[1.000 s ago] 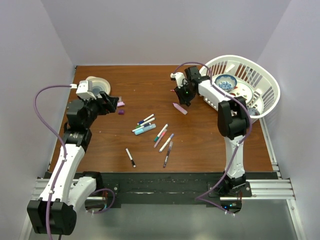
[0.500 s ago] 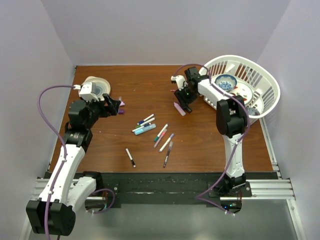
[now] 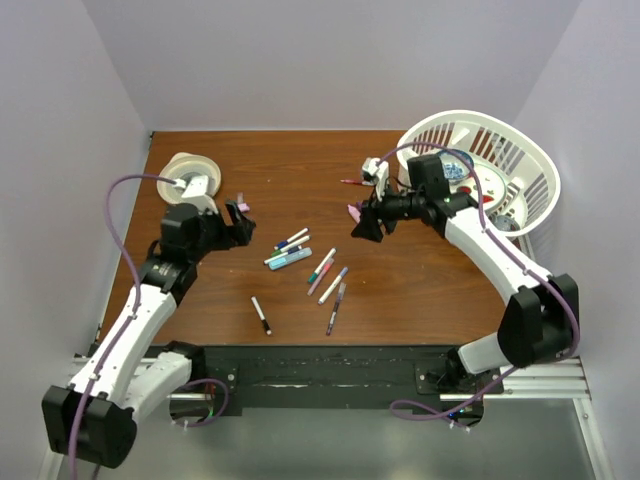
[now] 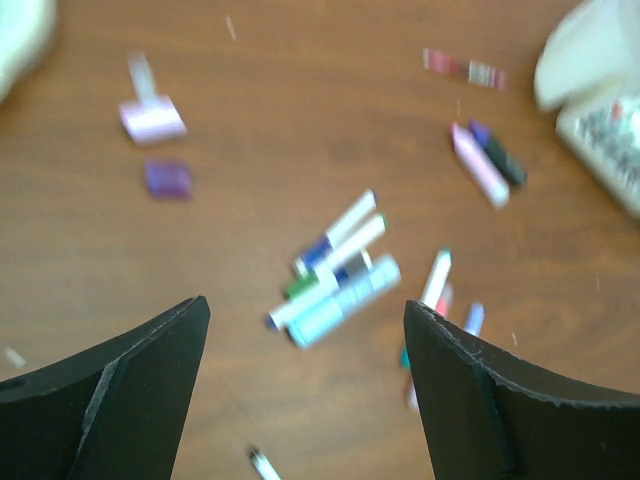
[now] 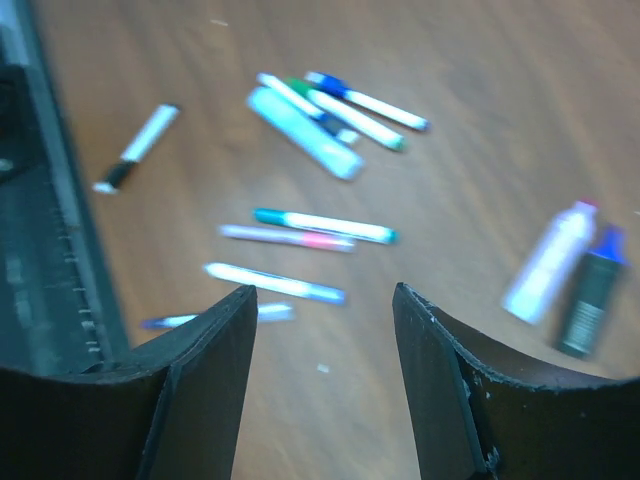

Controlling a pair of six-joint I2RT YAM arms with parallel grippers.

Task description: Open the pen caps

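Swung out from beside the white basket (image 3: 540,170) since a second ago, elbow now flung wide: right gripper (image 3: 366,228), jaws apart and empty, near the basket's left side by a pink highlighter (image 3: 353,211). Well left of the basket, left gripper (image 3: 240,218), jaws wide apart, holding nothing. Between the two, the pens (image 3: 305,260) scattered; farthest from the basket, two loose pen caps (image 4: 167,178), pink and purple.

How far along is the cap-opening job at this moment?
Done: a small pink plastic cap and a purple cap lie loose on the wooden table. In hand: nothing; the left gripper and right gripper are both open and empty. Left: the slim white-barrelled pens and the thick teal highlighter mid-table appear capped, though blur makes that uncertain.
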